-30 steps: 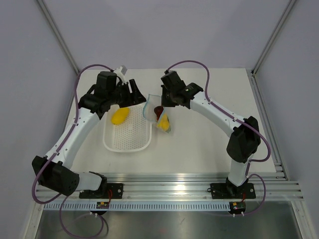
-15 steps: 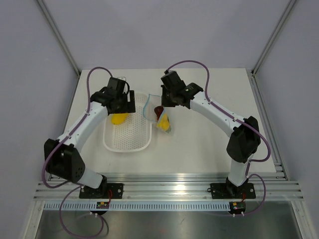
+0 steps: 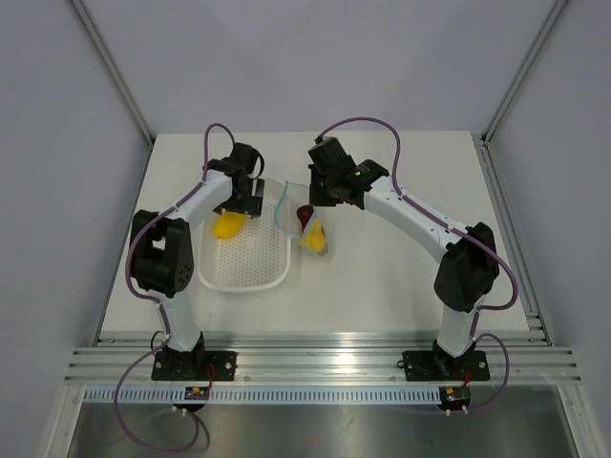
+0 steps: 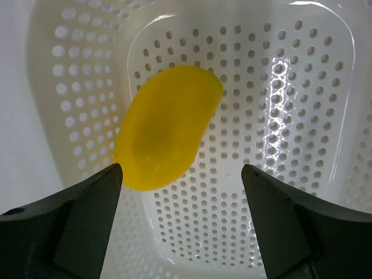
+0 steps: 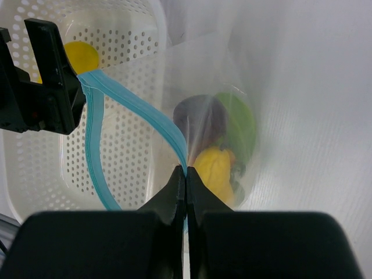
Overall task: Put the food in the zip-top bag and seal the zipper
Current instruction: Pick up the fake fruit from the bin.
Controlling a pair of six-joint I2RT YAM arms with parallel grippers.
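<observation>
A: From above, our left hand (image 3: 237, 204) hangs over the basket (image 3: 243, 265) on the bench (image 3: 382, 267), above a yellow fruit (image 3: 227, 226). Our right hand (image 3: 310, 198) meets the bag (image 3: 315, 239) beside the basket.

B: At our left wrist the fingers (image 4: 70, 215) gape wide and empty, with that fruit lying in the basket.

A: At our right wrist we're pinched tight on the zipper (image 5: 133, 110). A red fruit (image 5: 200, 119), green leaf (image 5: 241, 125) and second yellow fruit (image 5: 216, 168) sit in the bag.

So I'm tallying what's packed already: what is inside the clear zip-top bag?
Through the zip-top bag show a dark red fruit, a green leaf-shaped piece and a yellow fruit. Whatever lies beneath or behind them is covered and cannot be made out.
</observation>
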